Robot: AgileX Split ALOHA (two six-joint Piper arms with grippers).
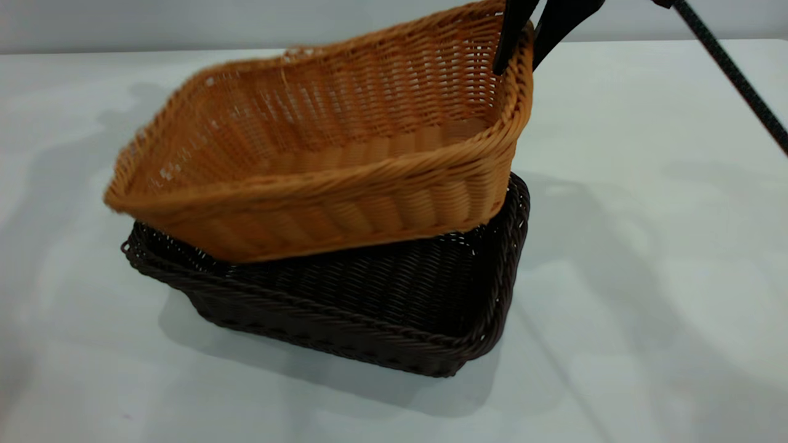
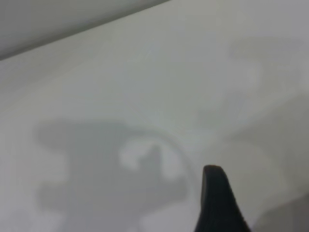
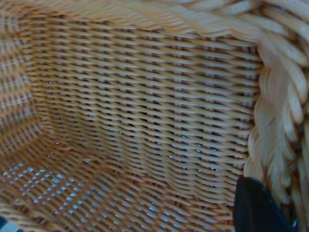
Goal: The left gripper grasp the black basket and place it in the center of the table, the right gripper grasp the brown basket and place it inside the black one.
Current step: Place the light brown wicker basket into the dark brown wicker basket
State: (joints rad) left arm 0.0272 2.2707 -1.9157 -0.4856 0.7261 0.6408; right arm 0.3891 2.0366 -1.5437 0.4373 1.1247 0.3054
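The black basket [image 1: 369, 301] sits on the white table [image 1: 646, 277] near the middle. The brown basket [image 1: 332, 160] hangs tilted above it, its lower side just over the black basket's rim. My right gripper [image 1: 520, 52] is shut on the brown basket's braided rim at its far right corner, one finger inside and one outside. The right wrist view shows the brown basket's woven inside [image 3: 135, 121] and one dark finger [image 3: 256, 208] against the rim. The left gripper is out of the exterior view; its wrist view shows only one dark fingertip [image 2: 217, 198] over bare table.
A thin black cable [image 1: 732, 74] runs down from the right arm at the upper right. The table's far edge meets a grey wall at the back.
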